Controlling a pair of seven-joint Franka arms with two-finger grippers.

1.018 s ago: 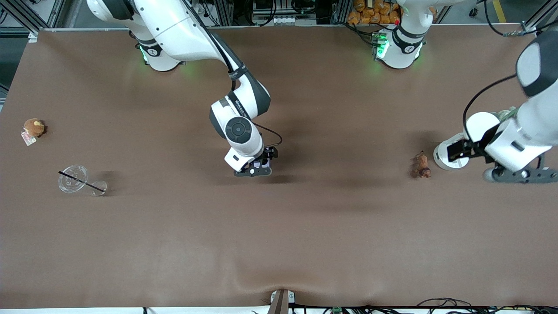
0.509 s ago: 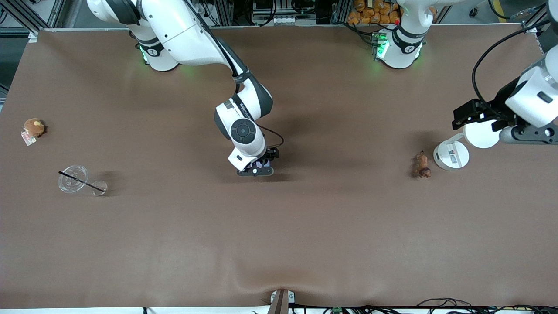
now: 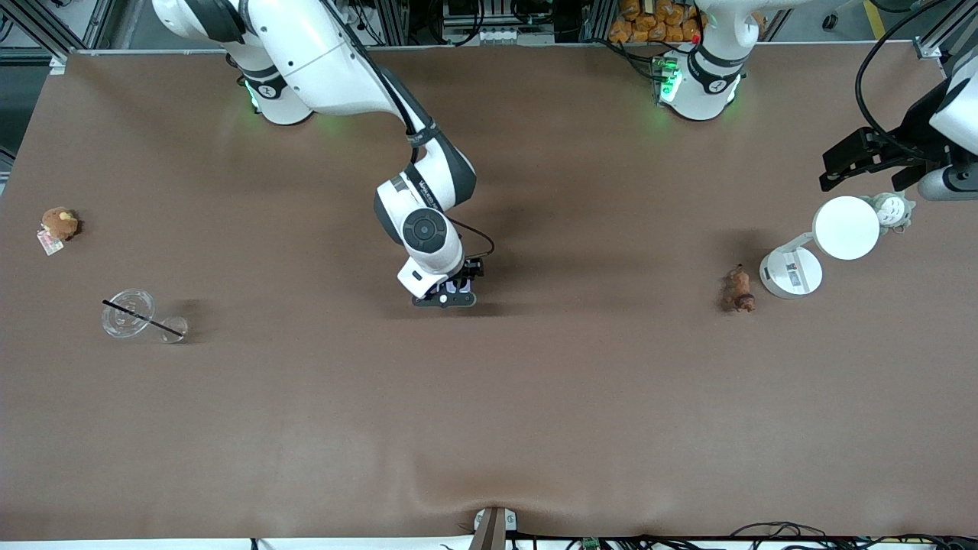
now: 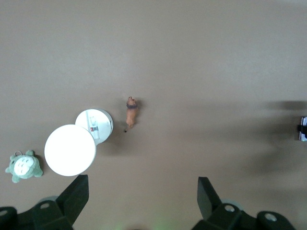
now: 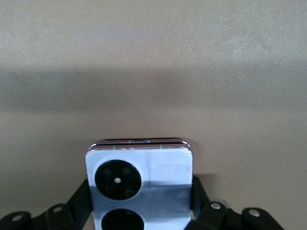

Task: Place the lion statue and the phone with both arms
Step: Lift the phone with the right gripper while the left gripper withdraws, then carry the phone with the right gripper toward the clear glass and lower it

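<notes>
While the right gripper (image 3: 445, 296) hangs low over the middle of the worktop (image 3: 489, 428), its fingers (image 5: 84, 201) are clamped on the two side edges of the phone (image 5: 139, 184). The phone's face with its black circles is turned toward the wrist camera and its free edge is close to the worktop, or on it; I cannot tell which. Gripping it by the edges likely lets that end go down first while the fingers stay off the surface. From the front, only a sliver of the phone (image 3: 457, 287) shows under the wrist.

The lion (image 3: 738, 290) lies on the worktop toward the left arm's end, just beside the lamp (image 3: 795, 269) base, apart from it and untouched. The left gripper (image 4: 139, 199) is raised high over that end of the worktop, above the lamp and a grey-white plush (image 3: 890, 209), with its fingers (image 4: 207, 191) spread wide and nothing between them. From that height its wrist camera takes in the lion (image 4: 130, 111), lamp (image 4: 72, 148) and plush (image 4: 24, 166) together, which seems a fair start for coming down on the figurine. With the lamp base so near, the descent will want care.

A brown plush (image 3: 58, 223) and a clear cup (image 3: 128, 312) sit toward the right arm's end, well apart from all this.
</notes>
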